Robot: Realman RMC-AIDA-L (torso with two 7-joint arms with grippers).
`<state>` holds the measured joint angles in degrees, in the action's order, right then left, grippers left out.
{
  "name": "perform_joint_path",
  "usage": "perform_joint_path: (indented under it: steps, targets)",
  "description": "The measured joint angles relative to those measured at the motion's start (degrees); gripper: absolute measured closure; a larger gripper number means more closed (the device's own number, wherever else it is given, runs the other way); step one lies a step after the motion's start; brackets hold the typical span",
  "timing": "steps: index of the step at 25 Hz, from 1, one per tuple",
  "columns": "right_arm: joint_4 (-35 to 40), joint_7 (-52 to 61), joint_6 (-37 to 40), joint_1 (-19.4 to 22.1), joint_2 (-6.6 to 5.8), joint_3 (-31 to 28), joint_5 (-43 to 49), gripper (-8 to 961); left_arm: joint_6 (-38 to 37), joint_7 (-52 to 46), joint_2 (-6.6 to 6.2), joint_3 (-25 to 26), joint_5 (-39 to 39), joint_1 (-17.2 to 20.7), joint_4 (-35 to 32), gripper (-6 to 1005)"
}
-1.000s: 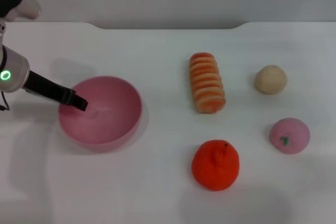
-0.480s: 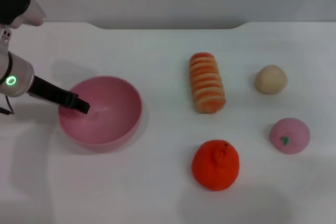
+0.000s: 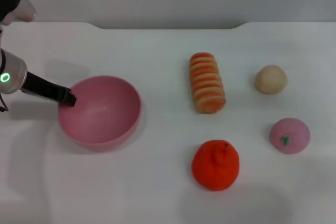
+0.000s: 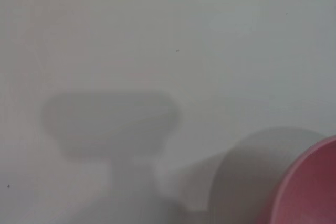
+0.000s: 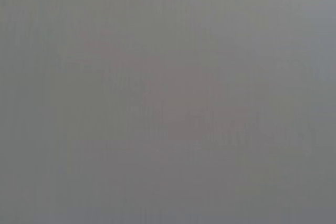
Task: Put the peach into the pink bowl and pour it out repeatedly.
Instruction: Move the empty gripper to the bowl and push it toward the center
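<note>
Three cameras — one high, two on the wrists

Head view looks down across the white table (image 3: 157,192); left wrist view hangs close, sharing the pink bowl (image 3: 100,111) rim — right wrist shows blank grey.

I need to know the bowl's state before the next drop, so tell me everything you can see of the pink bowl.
The pink bowl is round, deep and smooth, and looks like plain plastic. It stands upright on the white table toward the robot's left, and nothing shows inside it. The left hand reaches to its rim on the robot's left side; whether it touches or grips the rim cannot be told. The left wrist view shows only a slice of the bowl's edge. The fruits all lie apart from it, to its right.
</note>
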<state>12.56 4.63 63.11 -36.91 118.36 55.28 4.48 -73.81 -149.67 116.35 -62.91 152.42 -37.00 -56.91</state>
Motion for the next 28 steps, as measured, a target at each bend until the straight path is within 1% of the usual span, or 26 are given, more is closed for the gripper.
perform_joint_path:
  steps: [3, 6, 11, 14, 16, 18, 19, 20, 22, 23, 25, 26, 27, 28]
  targets:
    - [0.0, 0.0, 0.0, 0.0, 0.04, 0.0, 0.0, 626, 0.0, 0.2, -0.01, -0.2, 0.0, -0.1, 0.1, 581]
    - [0.0, 0.0, 0.0, 0.0, 0.04, 0.0, 0.0, 628, 0.0, 0.3, -0.03, -0.2, 0.1, -0.2, 0.1, 811]
    - [0.0, 0.0, 0.0, 0.0, 0.03, 0.0, 0.0, 631, -0.3, 0.3, -0.06, -0.3, 0.1, -0.2, 0.1, 965]
    - [0.2, 1.8, -0.1, 0.0, 0.01, 0.0, 0.0, 632, -0.4, 0.3, -0.08, -0.3, 0.1, -0.2, 0.1, 965]
    - [0.8, 6.8, -0.4, 0.1, -0.31, 1.0, 0.3, 634, -0.3, 0.3, -0.12, -0.3, 0.1, -0.2, 0.1, 965]
    - [2.7, 16.8, -0.4, 1.1, -1.28, 2.9, 3.5, 635, -0.1, 0.4, -0.23, -0.3, 0.1, -0.2, -0.2, 965]
    - [4.0, 21.8, -0.4, 1.8, -1.96, 3.6, 5.7, 635, 0.0, 0.5, -0.27, -0.3, 0.1, -0.3, -0.4, 965]
    - [5.9, 29.5, -0.4, 2.6, -2.77, 4.3, 9.7, 636, 0.0, 0.6, -0.30, -0.3, 0.1, -0.3, -0.4, 965]
    - [9.9, 43.2, 0.4, 3.8, -4.30, 4.8, 18.4, 637, 0.2, 1.3, -0.34, -0.2, 0.1, -0.5, -0.6, 965]
    - [12.4, 50.5, 1.5, 4.3, -5.27, 4.9, 24.2, 638, 0.4, 1.6, -0.35, -0.2, 0.1, -0.6, -0.6, 965]
    - [16.7, 61.6, 4.3, 4.6, -6.84, 4.8, 34.3, 639, 0.9, 2.2, -0.35, -0.1, 0.1, -0.9, -0.7, 965]
    - [19.1, 66.3, 6.0, 4.7, -7.50, 4.7, 39.4, 639, 1.1, 2.5, -0.35, -0.1, 0.1, -1.0, -0.8, 965]
    - [22.5, 73.2, 8.3, 4.6, -8.31, 4.3, 46.5, 640, 1.2, 2.8, -0.35, 0.0, 0.1, -1.1, -0.9, 965]
    - [25.4, 77.4, 9.7, 4.4, -8.75, 3.5, 51.8, 640, 1.3, 3.1, -0.43, 0.1, 0.1, -1.2, -1.1, 965]
